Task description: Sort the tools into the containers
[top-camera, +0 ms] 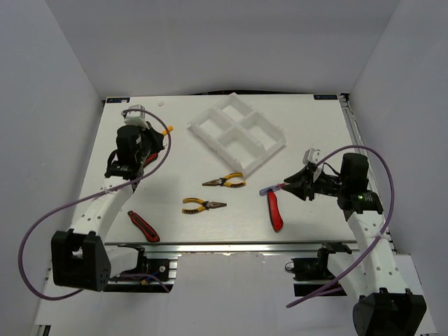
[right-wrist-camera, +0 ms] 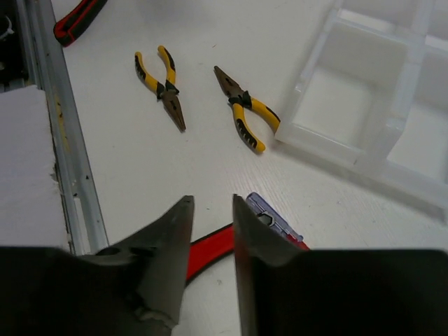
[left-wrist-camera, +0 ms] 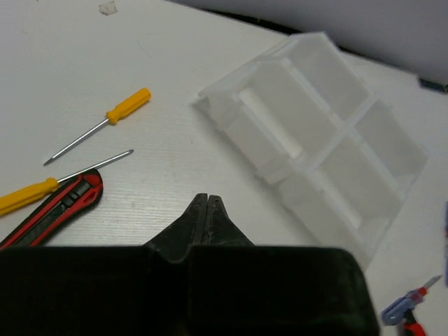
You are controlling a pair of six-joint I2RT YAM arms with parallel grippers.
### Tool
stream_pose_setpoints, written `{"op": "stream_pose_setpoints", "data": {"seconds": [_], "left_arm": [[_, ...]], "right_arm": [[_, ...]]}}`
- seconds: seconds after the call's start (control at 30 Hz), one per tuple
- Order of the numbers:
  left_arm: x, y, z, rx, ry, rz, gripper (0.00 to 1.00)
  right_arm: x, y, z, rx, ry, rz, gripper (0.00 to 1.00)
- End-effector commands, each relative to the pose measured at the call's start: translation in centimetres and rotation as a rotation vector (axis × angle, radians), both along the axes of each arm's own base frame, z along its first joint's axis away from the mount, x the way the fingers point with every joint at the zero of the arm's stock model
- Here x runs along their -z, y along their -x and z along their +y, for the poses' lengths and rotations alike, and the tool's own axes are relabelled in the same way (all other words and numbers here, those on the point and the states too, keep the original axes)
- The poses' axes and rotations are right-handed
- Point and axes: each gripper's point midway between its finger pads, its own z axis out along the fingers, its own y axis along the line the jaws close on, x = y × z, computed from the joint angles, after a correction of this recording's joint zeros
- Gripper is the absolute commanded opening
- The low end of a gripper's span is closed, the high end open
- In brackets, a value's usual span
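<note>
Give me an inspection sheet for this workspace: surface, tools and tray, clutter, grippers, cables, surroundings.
Surface: white table, no spills seen.
Job's things: four-compartment tray holds no tools; far pliers, near pliers, left knife, right knife, blue-handled screwdriver, yellow screwdriver, second yellow screwdriver and another knife all lie loose on the table.
Clutter: small white scrap near the far edge.
Grippers: left gripper shut, empty; right gripper open above the right knife.
Cables: purple left cable and right cable loop beside their arms.
Surroundings: white walls; metal rail along the near edge.
</note>
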Motion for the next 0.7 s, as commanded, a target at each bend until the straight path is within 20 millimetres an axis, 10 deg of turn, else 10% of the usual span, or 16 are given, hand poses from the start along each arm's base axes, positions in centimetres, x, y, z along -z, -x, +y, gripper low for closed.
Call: {"op": "stream_pose_setpoints", "data": {"seconds": [0.0,0.07,0.17,0.33,0.57,0.67], "left_arm": [[3.2,0.0,-0.4,0.067,-0.087,0.141,0.1],[5.7,-0.8,-0.2,0.064,-0.127,0.236,0.34],[8.2,-1.0,1.5,0.005,-0.212,0.34,0.57],[11.6,-2.0,3.0,-0.046,-0.325,0.414,0.61],[9.7,-9.3,1.5,0.092,-0.7,0.39,0.59],[13.5,-13.3,2.9,0.178,-0.706,0.485,0.65]], "right_arm": [[-0.6,0.0,0.2,-0.032,0.014,-0.053,0.38],[0.2,-0.8,-0.1,0.008,0.051,-0.045,0.59],[1.4,-1.2,0.2,0.016,0.099,-0.033,0.64],[3.1,-1.4,1.0,-0.006,0.186,0.013,0.41],[2.9,-0.7,2.4,-0.033,0.236,-0.051,0.64],[2.2,-0.2,2.6,-0.049,0.221,-0.076,0.66]]}}
